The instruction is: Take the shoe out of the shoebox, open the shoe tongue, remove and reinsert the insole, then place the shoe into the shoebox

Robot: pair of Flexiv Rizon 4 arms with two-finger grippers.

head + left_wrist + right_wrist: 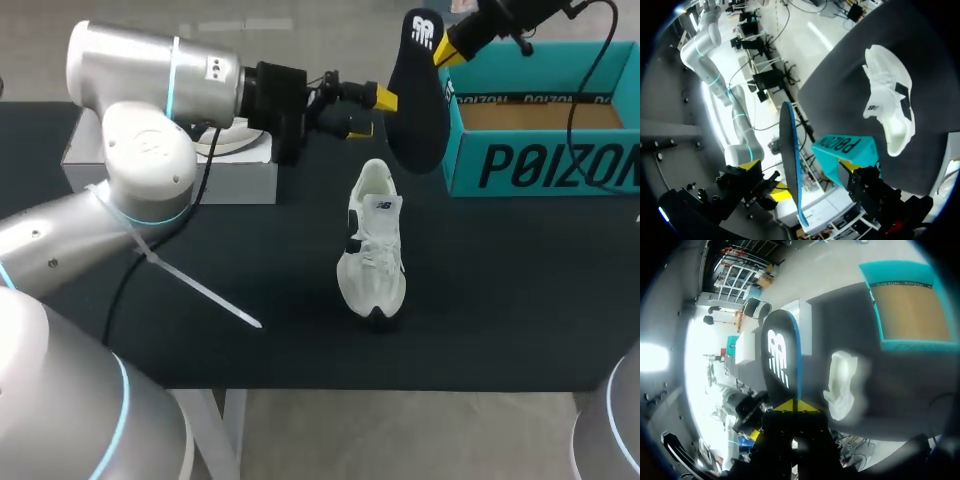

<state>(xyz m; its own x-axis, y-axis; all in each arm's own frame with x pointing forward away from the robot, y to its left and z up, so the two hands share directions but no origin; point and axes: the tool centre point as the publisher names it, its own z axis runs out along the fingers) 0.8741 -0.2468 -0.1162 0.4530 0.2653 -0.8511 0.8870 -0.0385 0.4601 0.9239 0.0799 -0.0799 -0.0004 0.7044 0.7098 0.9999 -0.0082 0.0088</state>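
Right gripper (791,406) was clamped on one end of the flat black foam insole (418,100), held just ahead of the spread fingers of the left gripper (372,112), with the white lace-up sneaker (372,245) on the black table (500,280) below both.

Setting: robotics lab bench, rigged for a two-arm handling trial.
Two jointed robot arms share one black-topped table (250,270): the left arm (150,150), silver with lit teal joint rings, enters from 9 o'clock, and the right arm (520,12) from 1 o'clock, trailing a loose black cable (571,120). Test props are on the table: teal shoebox (545,168) at 2 o'clock, white box (240,182) at 10 o'clock, white shoe (372,250) at centre. The right gripper (447,50) pinches a dark insole (418,110) aloft at 12 o'clock.
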